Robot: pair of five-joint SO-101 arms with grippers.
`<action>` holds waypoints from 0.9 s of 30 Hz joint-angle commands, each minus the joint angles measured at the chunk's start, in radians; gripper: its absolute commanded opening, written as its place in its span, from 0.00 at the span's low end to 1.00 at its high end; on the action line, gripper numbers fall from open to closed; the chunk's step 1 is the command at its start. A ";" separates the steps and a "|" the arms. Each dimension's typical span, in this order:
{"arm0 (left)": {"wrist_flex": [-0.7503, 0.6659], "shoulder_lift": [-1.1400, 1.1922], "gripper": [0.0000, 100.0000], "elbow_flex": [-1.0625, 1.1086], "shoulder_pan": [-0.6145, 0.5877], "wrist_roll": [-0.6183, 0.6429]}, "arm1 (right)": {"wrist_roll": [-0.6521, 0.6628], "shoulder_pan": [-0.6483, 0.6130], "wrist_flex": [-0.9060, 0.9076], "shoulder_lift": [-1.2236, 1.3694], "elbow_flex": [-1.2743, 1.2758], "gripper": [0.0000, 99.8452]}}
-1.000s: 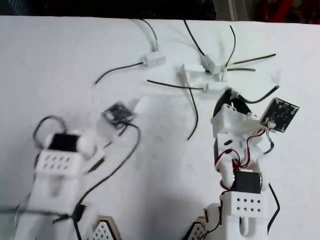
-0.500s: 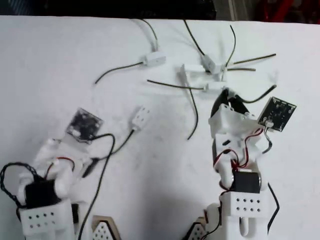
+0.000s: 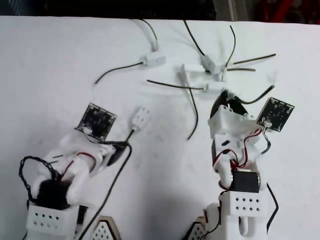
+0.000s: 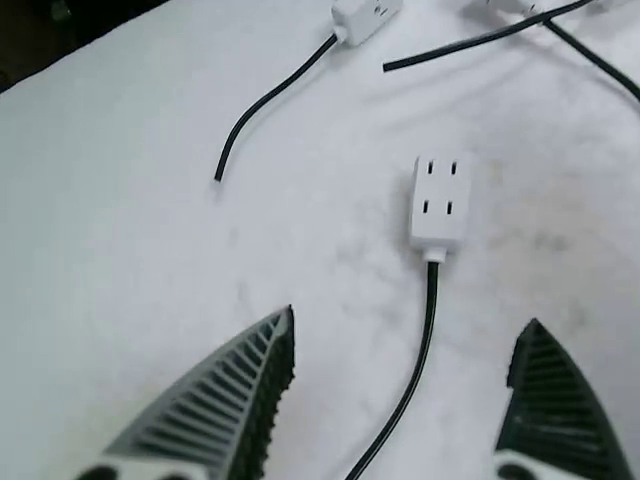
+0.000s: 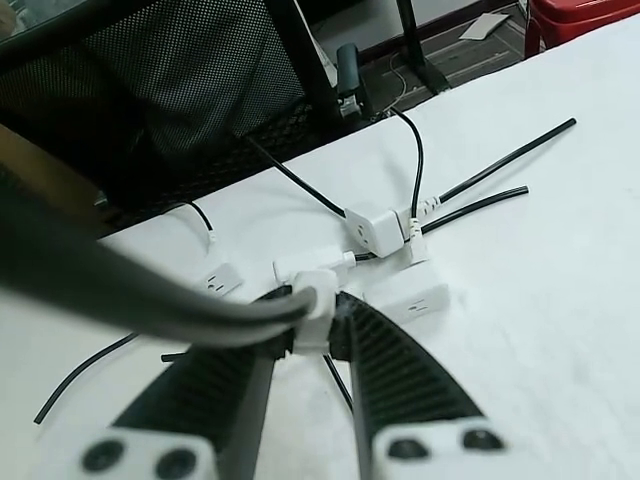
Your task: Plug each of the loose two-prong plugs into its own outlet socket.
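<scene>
White outlet socket [image 4: 440, 205] with black cord [image 4: 427, 330]; white plug [image 5: 315, 305]; white table [image 4: 120, 200].

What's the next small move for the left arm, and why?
Probably ease the left gripper forward and close on the socket block: its jaws stand open, the block lies loose just ahead, and the right gripper holds a plug.

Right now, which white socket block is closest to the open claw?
The outlet lying alone just ahead of the left gripper, slots up, its black cord running back toward it. The next outlet lies much farther off.
</scene>
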 commanded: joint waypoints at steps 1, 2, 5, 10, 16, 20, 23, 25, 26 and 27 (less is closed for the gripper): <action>-0.138 0.163 0.34 -0.011 0.062 0.051 | 0.003 -0.010 -0.012 -0.021 -0.014 0.02; -0.176 0.222 0.34 -0.018 0.062 0.055 | 0.005 -0.010 -0.012 -0.021 -0.014 0.02; -0.269 0.410 0.33 -0.071 0.062 0.054 | 0.005 -0.010 -0.013 -0.021 -0.014 0.02; -0.370 0.716 0.34 -0.221 0.064 0.048 | 0.005 -0.010 -0.016 -0.021 -0.014 0.02; -0.373 1.082 0.34 -0.433 0.101 0.046 | 0.005 -0.010 -0.016 -0.021 -0.014 0.02; -0.373 1.283 0.33 -0.548 0.150 0.046 | 0.005 -0.010 -0.016 -0.021 -0.014 0.02; -0.371 1.409 0.33 -0.637 0.156 0.046 | 0.005 -0.010 -0.015 -0.021 -0.014 0.02; -0.351 1.477 0.33 -0.700 0.145 0.046 | 0.005 -0.010 -0.015 -0.021 -0.014 0.02; -0.333 1.504 0.33 -0.733 0.136 0.046 | 0.005 -0.010 -0.015 -0.021 -0.014 0.02; -0.311 1.529 0.33 -0.767 0.130 0.046 | 0.005 -0.010 -0.013 -0.021 -0.014 0.02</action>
